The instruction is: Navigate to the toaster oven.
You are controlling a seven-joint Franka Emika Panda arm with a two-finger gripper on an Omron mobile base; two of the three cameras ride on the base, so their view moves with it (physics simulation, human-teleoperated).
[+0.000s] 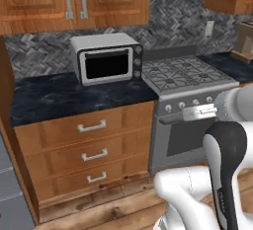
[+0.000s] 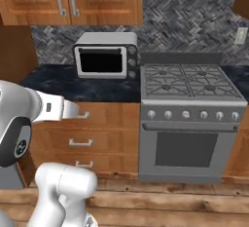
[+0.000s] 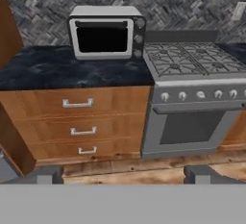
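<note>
Gaping claw, nothing held

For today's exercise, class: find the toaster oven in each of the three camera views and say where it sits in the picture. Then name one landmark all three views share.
Left base view: toaster oven upper centre-left, on the dark counter.
Right base view: toaster oven upper left of centre, under the wooden cabinets.
Hand view: toaster oven top centre-left, against the backsplash.
Shared landmark: the grey gas range, immediately right of the toaster oven in every view.
</note>
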